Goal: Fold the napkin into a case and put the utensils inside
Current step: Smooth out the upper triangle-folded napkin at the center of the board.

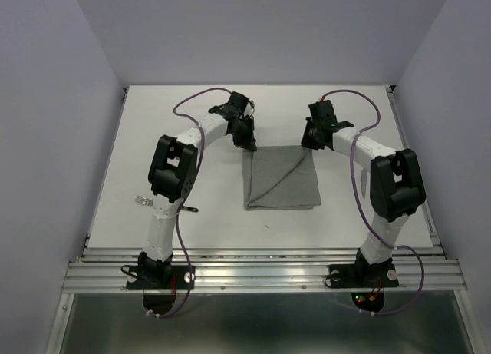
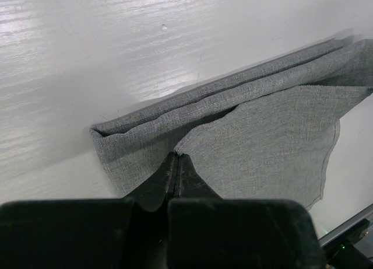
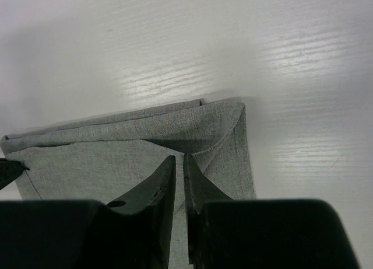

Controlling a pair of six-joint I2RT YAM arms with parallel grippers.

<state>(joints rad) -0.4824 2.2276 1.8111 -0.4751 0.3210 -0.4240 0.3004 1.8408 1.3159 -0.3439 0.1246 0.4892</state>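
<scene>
Both end effectors pinch the folded napkin's far edge

The grey napkin (image 1: 282, 181) lies folded in layers mid-desk (image 1: 192, 116). The left end effector (image 2: 176, 159) is closed tight on a top-layer edge, and the right end effector (image 3: 179, 161) is narrowed to a slit on a fold near the far corner. The utensils (image 1: 140, 199) lie well apart, one beside each arm.

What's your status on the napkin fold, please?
Left gripper shut on napkin corner. Right gripper likewise. Napkin folded in layers. Fork apart, to its left.
</scene>
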